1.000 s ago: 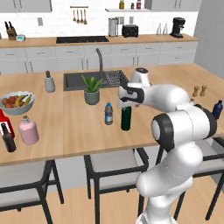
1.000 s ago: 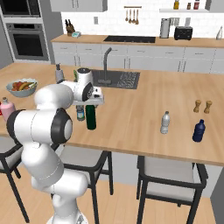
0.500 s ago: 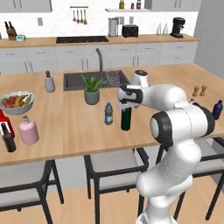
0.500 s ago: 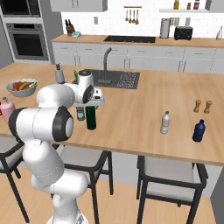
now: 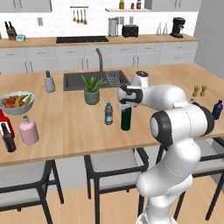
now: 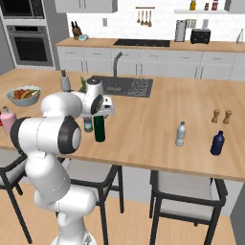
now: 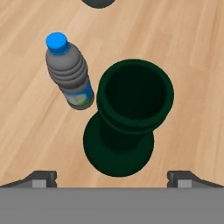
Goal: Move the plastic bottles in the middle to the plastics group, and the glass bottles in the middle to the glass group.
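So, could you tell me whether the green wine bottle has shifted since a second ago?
No. The green wine bottle stands beside the water bottle as before.

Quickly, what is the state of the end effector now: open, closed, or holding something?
End effector: open and holding nothing, directly above the mouth of the dark green wine bottle.

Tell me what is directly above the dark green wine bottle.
The open gripper hangs over the green wine bottle, looking into its open mouth. The arm covers its neck in both base views.
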You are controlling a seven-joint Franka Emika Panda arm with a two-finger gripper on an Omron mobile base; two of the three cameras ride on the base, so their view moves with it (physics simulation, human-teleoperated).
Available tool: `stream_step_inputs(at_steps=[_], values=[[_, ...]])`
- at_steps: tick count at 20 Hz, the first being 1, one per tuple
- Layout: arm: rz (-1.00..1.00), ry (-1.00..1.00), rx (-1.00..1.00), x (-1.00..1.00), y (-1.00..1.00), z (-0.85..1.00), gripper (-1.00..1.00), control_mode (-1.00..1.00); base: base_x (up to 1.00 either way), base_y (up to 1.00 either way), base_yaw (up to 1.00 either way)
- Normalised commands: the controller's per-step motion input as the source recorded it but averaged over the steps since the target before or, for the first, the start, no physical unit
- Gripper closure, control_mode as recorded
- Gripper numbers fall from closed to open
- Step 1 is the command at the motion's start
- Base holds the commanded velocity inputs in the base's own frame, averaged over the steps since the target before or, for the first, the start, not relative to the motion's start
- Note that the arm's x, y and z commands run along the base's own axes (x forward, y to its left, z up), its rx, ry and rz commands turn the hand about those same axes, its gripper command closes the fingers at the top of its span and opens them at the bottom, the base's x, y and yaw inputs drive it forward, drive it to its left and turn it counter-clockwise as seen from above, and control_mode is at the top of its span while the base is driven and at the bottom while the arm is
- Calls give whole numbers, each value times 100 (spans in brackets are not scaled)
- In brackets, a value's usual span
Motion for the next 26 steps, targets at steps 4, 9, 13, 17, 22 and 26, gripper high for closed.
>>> stream_step_inputs(at_steps=[4,9,13,17,22,26], values=[[6,-3,0,4,0,-8,-100,-100,0,0,0],[6,-3,1,0,0,-4,-100,-100,0,0,0],[5,0,4,5,0,-1,-100,-100,0,0,0],[5,0,6,11,0,0,-100,-100,0,0,0],[1,0,0,11,1,-2,-100,-100,0,0,0],[0,-1,0,2,6,-12,-100,-100,0,0,0]])
